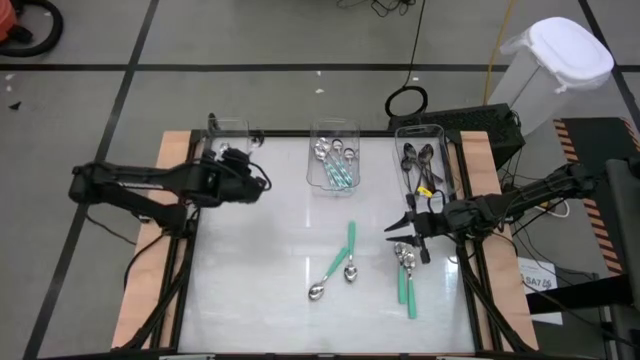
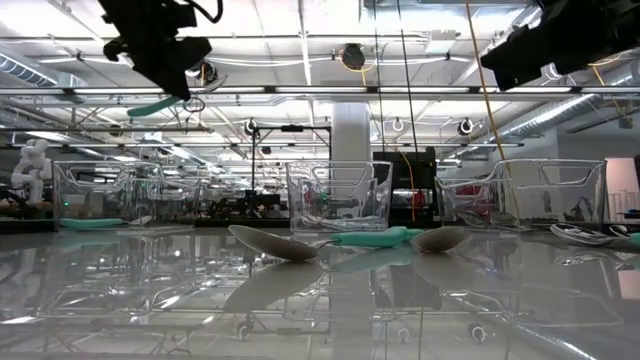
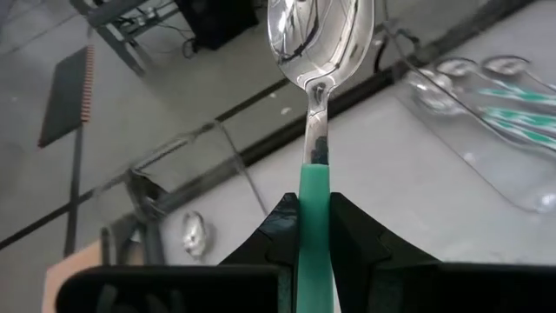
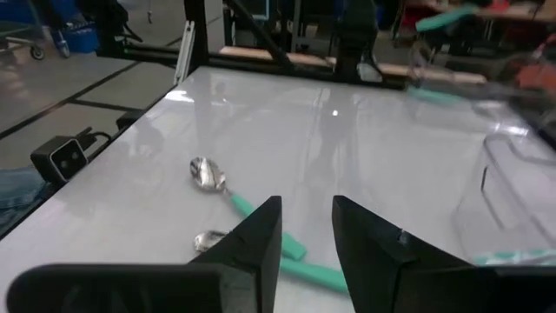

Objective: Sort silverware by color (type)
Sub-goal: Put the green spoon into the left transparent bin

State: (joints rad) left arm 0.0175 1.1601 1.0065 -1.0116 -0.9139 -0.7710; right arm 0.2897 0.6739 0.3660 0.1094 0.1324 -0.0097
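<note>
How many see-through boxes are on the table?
3. All stand along the table's far edge in the high view: the left box; the middle box, holding green-handled spoons; the right box, holding dark spoons. None seems hidden.

Teal-handled spoon point(image 3: 314, 187) (silver bowl)

Three bins along the far edge, loose spoons in front of them.

I see the left bin point(image 1: 228, 135), middle bin point(image 1: 334, 153) and right bin point(image 1: 425, 160) lined up at the back of the surface point(image 1: 260, 260). Spoons lie in the middle and right bins. Two spoons point(image 1: 338, 265) cross at centre front, and a cluster point(image 1: 406, 272) lies to their right. My left tool point(image 1: 258, 182) hangs just before the left bin with a spoon point(image 3: 316, 104) in it; my right tool point(image 1: 410, 232) hangs above the cluster, before the right bin.
</note>
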